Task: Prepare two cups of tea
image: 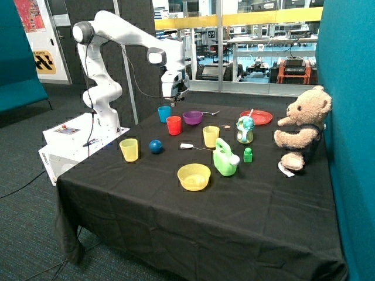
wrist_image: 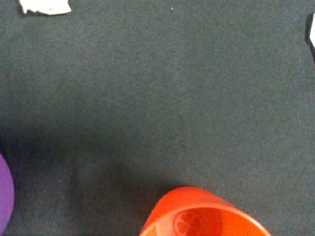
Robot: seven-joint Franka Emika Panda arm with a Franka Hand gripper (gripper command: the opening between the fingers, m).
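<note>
The surface (image: pixel 234 216), draped in black cloth, is filling most of the outside view, with a teddy bear (image: pixel 302 126) sitting at its right edge. The white arm is reaching in from the upper left, and its gripper (image: pixel 173 99) is hanging just above the light blue cup (image: pixel 164 113) and the red cup (image: pixel 173 125), which are standing side by side. Whether the gripper is open or holding anything cannot be told from either view. A purple bowl (image: pixel 192 117) is sitting just right of the cups. Near the frame's centre, a tea bag (image: pixel 187 146) is lying flat on the cloth.

The wrist view is showing only cloth, the red cup's rim (wrist_image: pixel 204 216) at the bottom edge, a sliver of the purple bowl (wrist_image: pixel 5 194) at lower left, and pale scraps (wrist_image: pixel 45 6) at upper left and upper right, too cropped to identify.
</note>
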